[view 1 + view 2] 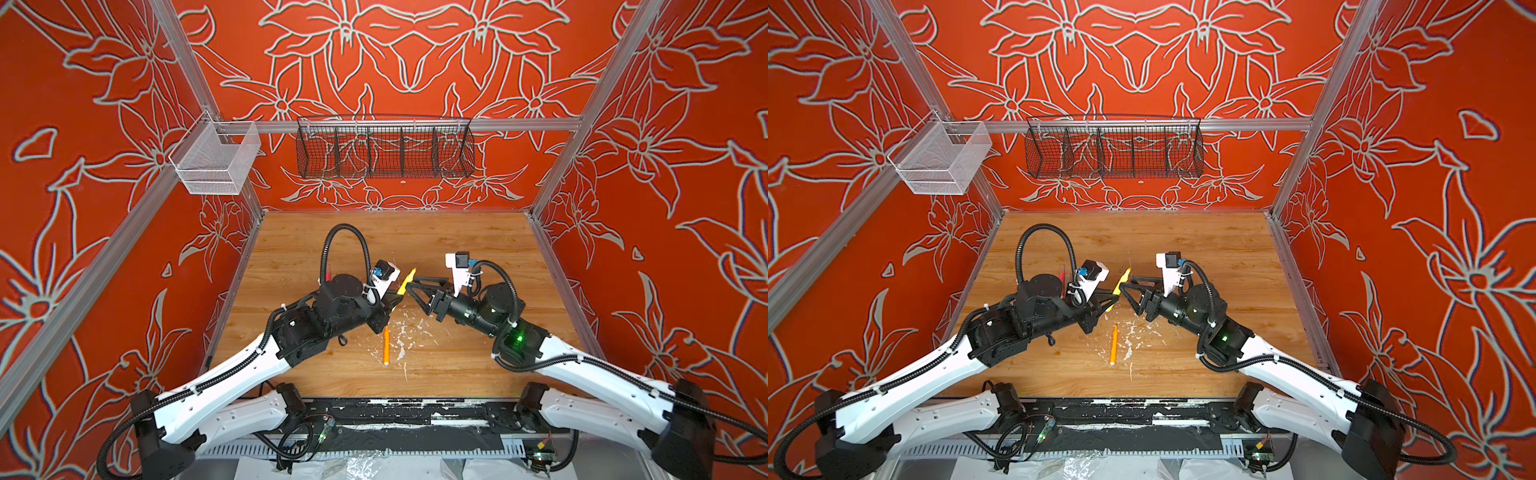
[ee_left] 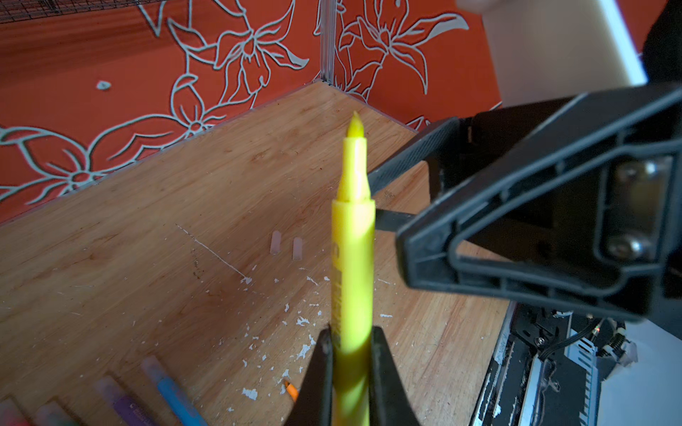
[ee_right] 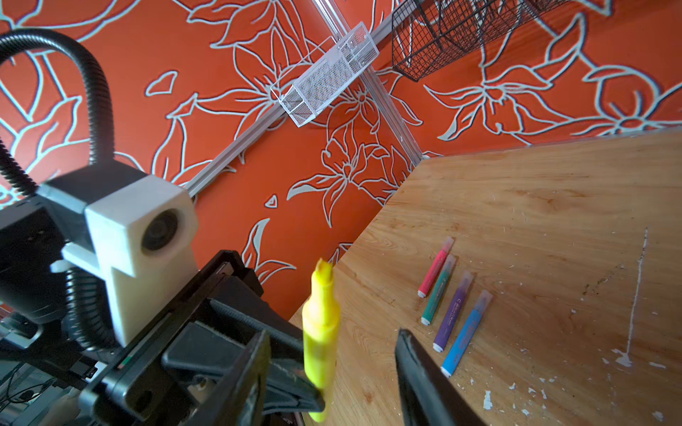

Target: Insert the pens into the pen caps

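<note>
Left tool (image 2: 352, 343) pinches the yellow pen (image 2: 352, 258) low on its barrel; probably light, stiff, slick. Right tool (image 3: 330, 343) spread, seemingly empty.

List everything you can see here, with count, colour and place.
capped pens: four, pink-red, green, purple, blue, row on the table
orange pen: one, orange, on the table, front middle
yellow pen: one, yellow, uncapped, held up
loose caps: two, clear, side by side on the table
mesh basket: one, white, left rail
wire basket: one, black, back rail
left gripper: one, black, shut on the yellow pen
right gripper: one, black, open, jaws either side of the yellow pen
</note>
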You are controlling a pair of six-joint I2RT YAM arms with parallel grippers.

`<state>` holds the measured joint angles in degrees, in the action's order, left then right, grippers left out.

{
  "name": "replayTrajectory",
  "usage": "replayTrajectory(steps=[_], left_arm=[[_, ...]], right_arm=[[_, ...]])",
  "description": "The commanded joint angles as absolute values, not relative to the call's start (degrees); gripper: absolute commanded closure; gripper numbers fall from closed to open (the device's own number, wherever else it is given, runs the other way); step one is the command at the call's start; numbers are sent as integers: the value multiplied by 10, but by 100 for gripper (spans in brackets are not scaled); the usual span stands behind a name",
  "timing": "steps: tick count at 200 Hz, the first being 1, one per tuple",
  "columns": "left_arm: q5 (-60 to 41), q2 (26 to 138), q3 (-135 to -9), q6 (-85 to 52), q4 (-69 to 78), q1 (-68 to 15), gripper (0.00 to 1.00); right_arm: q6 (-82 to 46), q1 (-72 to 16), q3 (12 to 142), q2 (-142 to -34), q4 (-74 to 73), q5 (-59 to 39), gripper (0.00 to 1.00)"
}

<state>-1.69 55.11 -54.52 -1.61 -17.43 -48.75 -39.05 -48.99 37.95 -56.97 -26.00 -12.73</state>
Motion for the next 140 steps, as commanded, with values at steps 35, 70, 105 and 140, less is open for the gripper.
replayTrajectory(steps=[35, 70, 105, 140], left_arm=[[-28, 561, -562, 10, -164, -494, 100], [-20, 561, -563, 10, -163, -496, 100], [-16, 561, -558, 8, -158, -497, 90], [-11, 557, -552, 9, -149, -497, 67]], right_arm=[[-390, -497, 413, -586, -273, -133, 60], [-389, -499, 410, -584, -271, -130, 80], [-393, -502, 406, -587, -272, -121, 98], [-400, -505, 401, -586, -285, -120, 100]])
